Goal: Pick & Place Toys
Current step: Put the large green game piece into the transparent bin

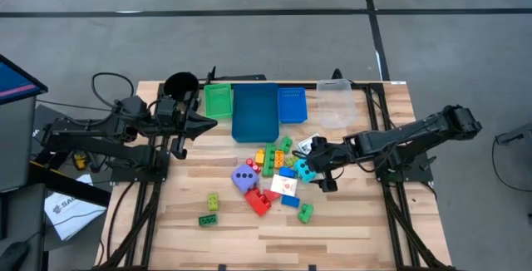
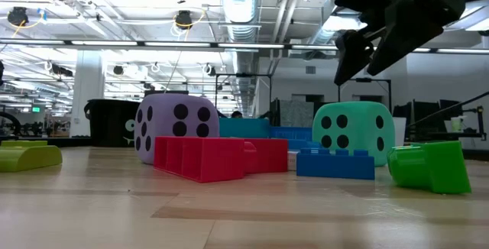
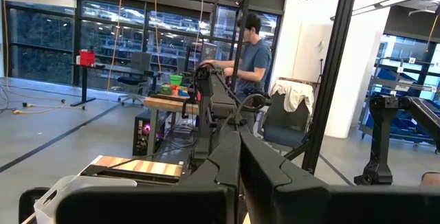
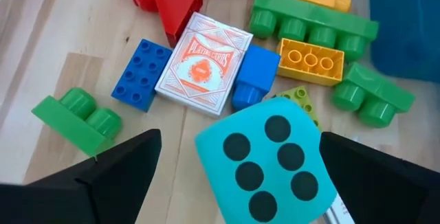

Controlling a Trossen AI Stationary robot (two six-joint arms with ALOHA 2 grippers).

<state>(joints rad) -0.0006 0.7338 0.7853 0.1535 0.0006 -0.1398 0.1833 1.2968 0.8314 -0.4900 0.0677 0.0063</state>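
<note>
Table (image 1: 357, 229) first, since it's the biggest thing here: light wood slats, with a big blue tray (image 1: 255, 111) at the far edge, flanked by a green tray (image 1: 218, 100) and a smaller blue one (image 1: 292, 105).

Left gripper (image 1: 209, 122) is parked beside the green tray, fingers shut tight, nothing in them.

Right gripper (image 4: 237, 176) is where the action is. Its fingers are spread wide, above the teal dice (image 4: 265, 159), which sits on the table at the right end of the toy pile. No grip on it, there's a gap below the fingers.

Purple dice (image 1: 243, 178) sits at the pile's left end. Between them lies a white box of playing cards with an orange design, blue bricks (image 4: 142, 74) touching its edges, a long green brick (image 4: 313, 25) and a yellow brick (image 4: 311, 60) nearby. One green brick (image 4: 77, 117) sits apart.
</note>
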